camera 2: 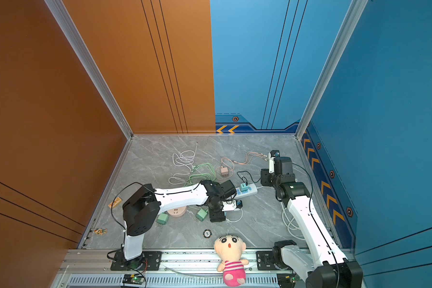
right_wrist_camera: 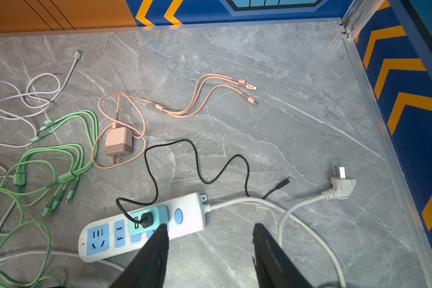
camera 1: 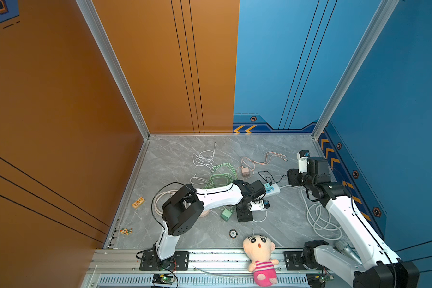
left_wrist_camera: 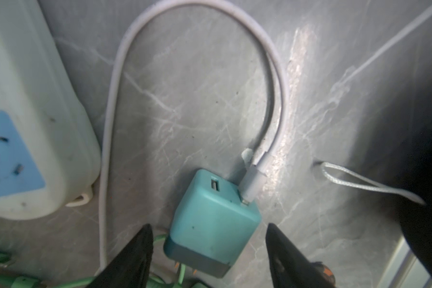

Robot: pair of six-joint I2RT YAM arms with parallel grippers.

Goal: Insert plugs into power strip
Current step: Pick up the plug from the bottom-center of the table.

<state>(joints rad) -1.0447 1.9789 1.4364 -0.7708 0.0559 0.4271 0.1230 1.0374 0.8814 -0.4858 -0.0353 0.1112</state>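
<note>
One teal plug (camera 1: 268,186) is seated in the single power strip (camera 1: 276,191), seen right of centre in the lower half of both top views. Four plugs are judged left to insert. A second teal plug (left_wrist_camera: 213,222) is straddled, with gaps on both sides, by the spread left gripper (left_wrist_camera: 208,225). One green plug (camera 2: 162,219), another green plug (camera 2: 202,214) and one pink plug (camera 1: 320,171) lie loose. The right gripper (right_wrist_camera: 210,225) is spread and empty.
</note>
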